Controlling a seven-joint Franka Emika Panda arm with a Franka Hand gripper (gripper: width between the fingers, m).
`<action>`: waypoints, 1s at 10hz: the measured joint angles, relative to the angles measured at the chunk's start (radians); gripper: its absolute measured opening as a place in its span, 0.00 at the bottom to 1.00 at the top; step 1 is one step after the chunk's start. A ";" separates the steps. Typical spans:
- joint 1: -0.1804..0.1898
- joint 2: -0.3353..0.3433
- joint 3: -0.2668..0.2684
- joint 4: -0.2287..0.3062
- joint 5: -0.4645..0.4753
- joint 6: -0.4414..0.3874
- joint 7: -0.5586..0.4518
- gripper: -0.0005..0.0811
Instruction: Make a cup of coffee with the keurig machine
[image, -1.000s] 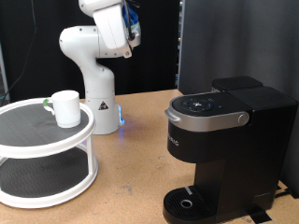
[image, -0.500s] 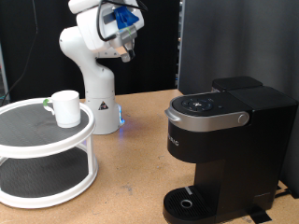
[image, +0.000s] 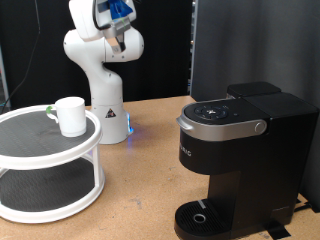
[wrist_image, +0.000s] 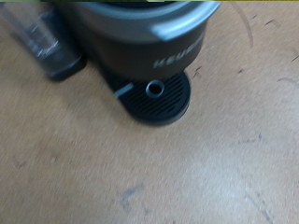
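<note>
Hanging high near the exterior view's top, left of centre, my gripper sits just in front of my own white arm, well above everything on the wooden table. From that camera I cannot tell whether my jaws are wide or narrow, and my wrist view shows none of my fingers at all. Nothing is seen between them.

The cup stands upright on the top tier of a white two-tier round stand at the exterior view's left, well apart from me. A small green bit shows on the cup's handle, at its left side.

The keurig machine stands at the exterior view's right, its lid down and its round-button panel facing up. Its drip tray at the base is bare of any mug. My wrist view, blurred, looks down on the machine and the dark round tray, with its water tank alongside and scuffed tabletop around
</note>
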 joint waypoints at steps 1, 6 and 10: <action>-0.005 -0.016 -0.008 0.003 -0.035 -0.041 -0.031 0.01; -0.021 -0.069 -0.055 -0.002 -0.097 -0.132 -0.120 0.01; -0.024 -0.097 -0.128 -0.010 -0.115 -0.201 -0.309 0.01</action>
